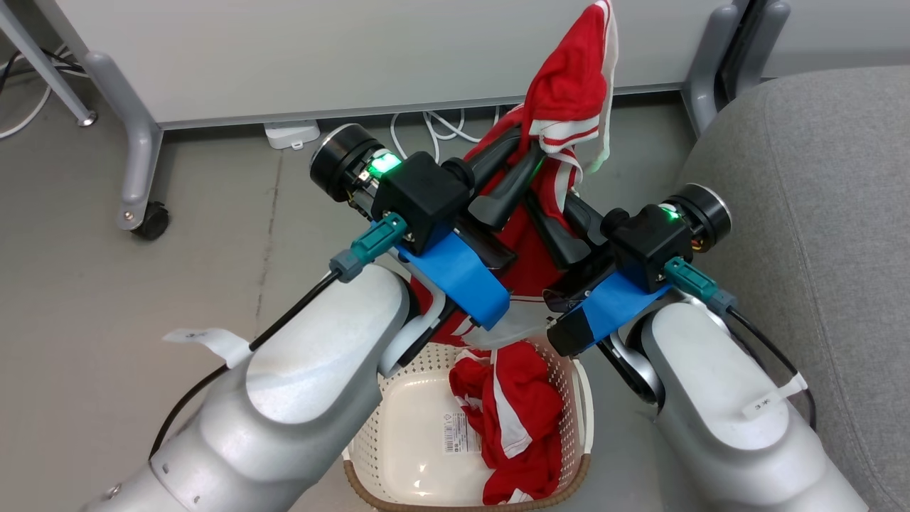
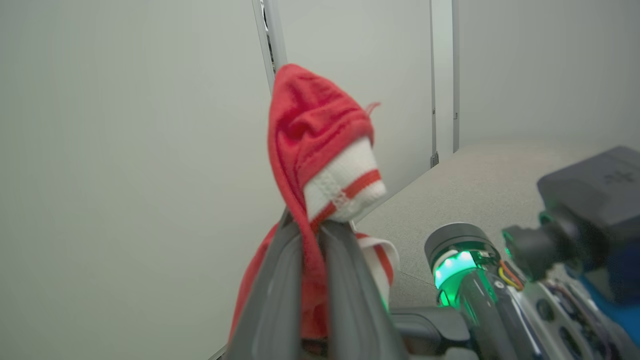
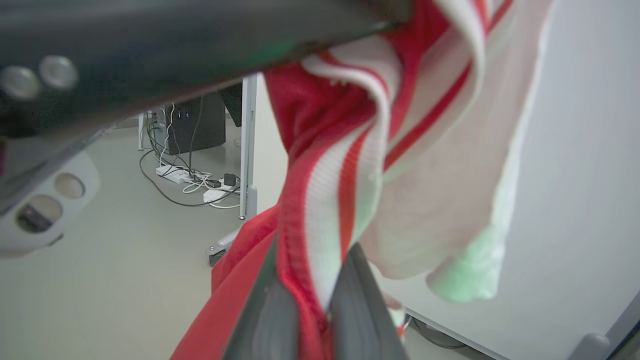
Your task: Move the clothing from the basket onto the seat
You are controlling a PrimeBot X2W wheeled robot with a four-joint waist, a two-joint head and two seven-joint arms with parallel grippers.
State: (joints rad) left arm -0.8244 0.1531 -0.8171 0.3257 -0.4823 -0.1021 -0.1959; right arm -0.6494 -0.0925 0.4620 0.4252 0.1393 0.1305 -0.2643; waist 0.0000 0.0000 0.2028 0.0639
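One red garment with white stripes point(image 1: 572, 85) hangs lifted above the basket, held by both grippers, which cross in front of me. My left gripper point(image 1: 527, 162) is shut on its striped cuff; in the left wrist view the fabric point(image 2: 312, 130) bunches above the closed fingers point(image 2: 280, 290). Just below it, my right gripper point(image 1: 546, 213) is shut on a striped edge point(image 3: 345, 165) of the same garment, between its fingers point(image 3: 265, 320). The second red garment point(image 1: 519, 419) lies in the cream basket point(image 1: 398, 441) under my arms. The grey sofa point(image 1: 810, 213) stands at the right.
A white partition point(image 1: 355, 50) on grey castor legs point(image 1: 138, 178) runs along the back. A power strip point(image 1: 291, 133) and white cables point(image 1: 441, 128) lie on the floor at its foot. Grey floor lies open to the left.
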